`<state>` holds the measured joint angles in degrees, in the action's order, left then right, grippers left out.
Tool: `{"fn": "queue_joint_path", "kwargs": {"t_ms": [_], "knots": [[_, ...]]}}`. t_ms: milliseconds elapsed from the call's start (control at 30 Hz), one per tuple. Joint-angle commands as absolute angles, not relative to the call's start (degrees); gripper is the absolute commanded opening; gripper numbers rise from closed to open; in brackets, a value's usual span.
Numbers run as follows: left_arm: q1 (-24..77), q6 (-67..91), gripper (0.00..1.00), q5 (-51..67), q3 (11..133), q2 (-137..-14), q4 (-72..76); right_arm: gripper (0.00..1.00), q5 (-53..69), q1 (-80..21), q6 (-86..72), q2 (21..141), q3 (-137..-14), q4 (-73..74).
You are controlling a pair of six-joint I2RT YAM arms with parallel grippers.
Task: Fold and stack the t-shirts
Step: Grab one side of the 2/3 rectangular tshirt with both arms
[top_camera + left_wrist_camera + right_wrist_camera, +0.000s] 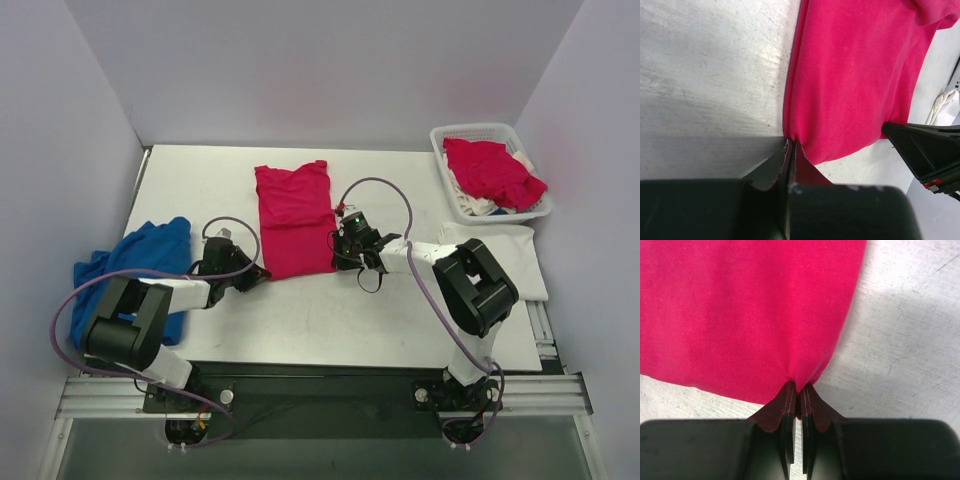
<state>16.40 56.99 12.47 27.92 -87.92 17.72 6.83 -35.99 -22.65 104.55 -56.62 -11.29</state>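
- The pinkish-red t-shirt (pixel 293 220) is pinched at both near corners, as far as I can see from here.
- The left gripper (pixel 791 142) has its jaws pressed together on the near-left corner; the cloth puckers right at the fingertips.
- The right gripper (pixel 799 386) is clamped the same way on the near hem, close to the right corner, with a small gather of fabric between its tips.
- Both grippers sit low on the table (pixel 400 320), one on each side of the shirt's near end.
- The shirt itself lies flat as a long, narrow shape running away from the arms, in the middle of the table towards the back.
- Off to the left, a blue cloth (pixel 150 245) lies crumpled at the table's edge, partly under the left arm.
- To the right, a white shirt (pixel 525 260) lies spread flat beside the right arm.
- In the far right corner stands a white lattice basket (pixel 490 130), with more red shirts (pixel 490 170) heaped in it over something white.
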Motion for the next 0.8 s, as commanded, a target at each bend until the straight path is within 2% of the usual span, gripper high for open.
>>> {"fn": "queue_joint_path", "kwargs": {"t_ms": [0, 167, 500, 767], "knots": [[16.7, 55.5, 0.00, 12.1, 28.1, -88.8, 14.8, 0.00, 7.4, -35.9, -22.7, 104.5, -55.3, -8.2], [16.6, 54.8, 0.00, 9.1, 27.4, -83.5, 11.3, 0.00, 7.5, -36.5, -23.1, 101.4, -53.6, -7.4], [18.6, 49.2, 0.00, -1.3, 29.6, -55.3, -9.5, 0.00, 3.7, -41.2, -23.6, 86.0, -49.7, -2.1], [19.4, 47.8, 0.00, -3.4, 34.4, -45.2, -18.2, 0.00, -1.9, -45.2, -23.6, 74.4, -50.2, 2.7]]}}
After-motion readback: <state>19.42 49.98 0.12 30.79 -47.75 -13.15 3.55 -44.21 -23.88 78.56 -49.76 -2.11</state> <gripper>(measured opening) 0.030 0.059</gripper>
